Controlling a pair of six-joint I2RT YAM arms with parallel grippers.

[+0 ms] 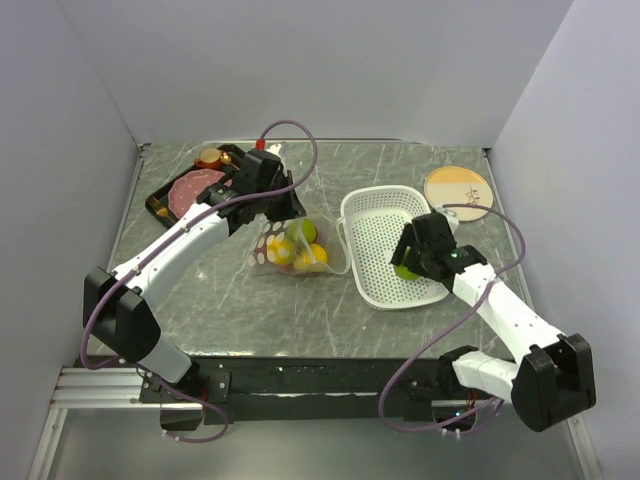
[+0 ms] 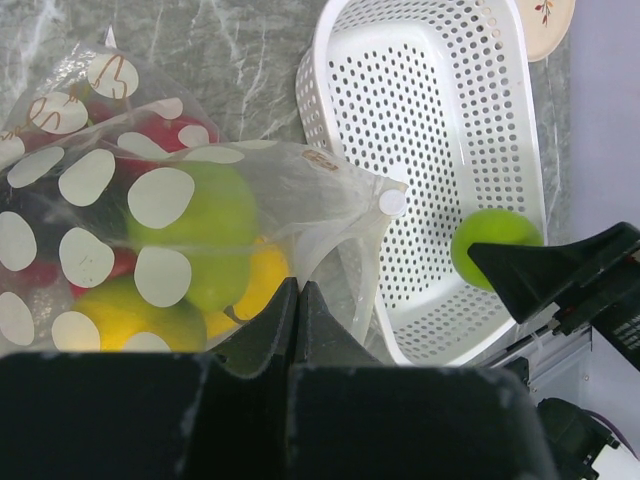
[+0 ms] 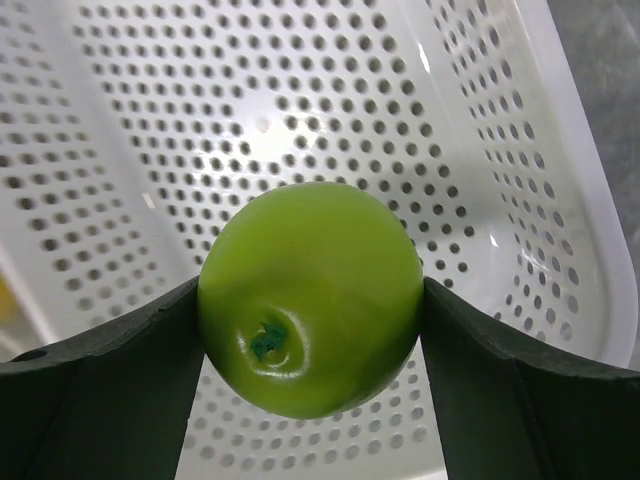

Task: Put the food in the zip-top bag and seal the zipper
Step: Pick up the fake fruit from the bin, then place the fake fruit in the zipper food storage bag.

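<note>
The right hand clasped a green apple inside the basket; the left hand pinched the zip-top bag.

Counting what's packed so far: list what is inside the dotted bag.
Inside the zip-top bag: a green apple, yellow citrus and something red. The bag's print and the left end effector cover the rest, so no full count.

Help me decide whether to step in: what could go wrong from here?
1. The right hand clamps the green apple only at its smooth round sides, over the basket; it may squirt out on lifting.
2. The left hand pinches just a thin fold of the zip-top bag, already crowded with fruit; the apple might snag or push the bag away.
</note>
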